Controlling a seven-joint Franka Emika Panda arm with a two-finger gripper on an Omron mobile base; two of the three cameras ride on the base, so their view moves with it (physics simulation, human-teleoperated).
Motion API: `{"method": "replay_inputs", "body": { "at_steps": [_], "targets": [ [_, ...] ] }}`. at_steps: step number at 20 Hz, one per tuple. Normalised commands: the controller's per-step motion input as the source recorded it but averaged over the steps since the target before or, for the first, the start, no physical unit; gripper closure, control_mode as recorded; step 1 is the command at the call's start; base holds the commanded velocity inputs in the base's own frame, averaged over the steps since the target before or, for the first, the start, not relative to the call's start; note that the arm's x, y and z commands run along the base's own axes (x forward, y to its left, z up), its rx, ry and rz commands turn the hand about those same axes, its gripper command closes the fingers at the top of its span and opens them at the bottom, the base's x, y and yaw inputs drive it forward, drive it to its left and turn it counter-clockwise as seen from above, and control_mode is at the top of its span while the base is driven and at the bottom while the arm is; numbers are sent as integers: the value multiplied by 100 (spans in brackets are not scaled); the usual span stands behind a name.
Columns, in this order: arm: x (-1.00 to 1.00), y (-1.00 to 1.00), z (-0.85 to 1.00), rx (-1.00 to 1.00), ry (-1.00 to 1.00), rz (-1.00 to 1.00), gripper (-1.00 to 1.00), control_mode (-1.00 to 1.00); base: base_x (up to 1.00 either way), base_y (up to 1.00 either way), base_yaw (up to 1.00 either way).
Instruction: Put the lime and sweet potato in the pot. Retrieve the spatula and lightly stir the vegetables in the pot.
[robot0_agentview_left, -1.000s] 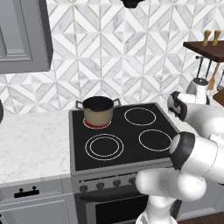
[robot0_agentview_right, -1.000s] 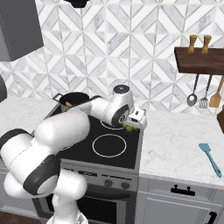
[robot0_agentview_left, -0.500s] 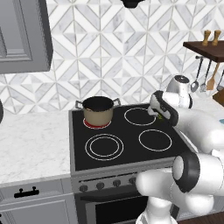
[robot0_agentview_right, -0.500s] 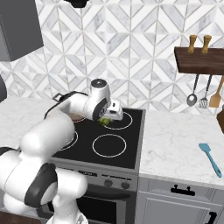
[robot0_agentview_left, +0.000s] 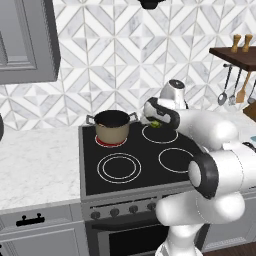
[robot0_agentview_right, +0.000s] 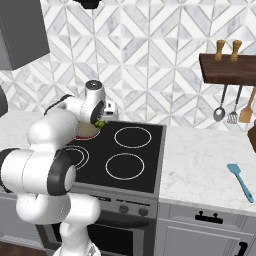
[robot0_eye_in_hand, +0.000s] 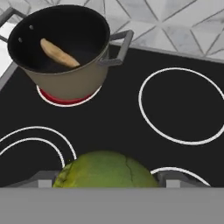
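You see the lime (robot0_eye_in_hand: 105, 169) sitting between the two fingers of the claw (robot0_eye_in_hand: 105, 177), which stands wide and holds it above the black stove (robot0_eye_in_hand: 131, 127). The pot (robot0_eye_in_hand: 65, 48) is ahead of the claw and to its left, on a red burner, with the sweet potato (robot0_eye_in_hand: 59, 53) inside. Far to the claw's right, a blue spatula (robot0_agentview_right: 240, 180) lies on the marble counter (robot0_agentview_right: 205, 165).

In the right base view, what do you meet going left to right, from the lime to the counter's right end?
Lime held in the end effector → back-right burner ring → hanging ladle → blue spatula on the counter.
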Motion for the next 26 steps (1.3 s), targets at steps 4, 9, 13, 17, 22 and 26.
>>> {"method": "replay_inputs", "body": {
  "at_steps": [4,9,13,17,22,26],
  "targets": [
    [78,47,26,0,-2,8,100,-100,0,0,0],
    [81,86,-3,0,-1,7,100,-100,0,0,0],
    [66,78,-12,-3,-1,2,100,-100,0,0,0],
    [34,24,-55,-2,4,0,100,-100,0,0,0],
    [31,14,-39,-1,0,-1,100,-100,0,0,0],
    [23,24,-24,0,0,0,100,-100,0,0,0]
  ]
}}
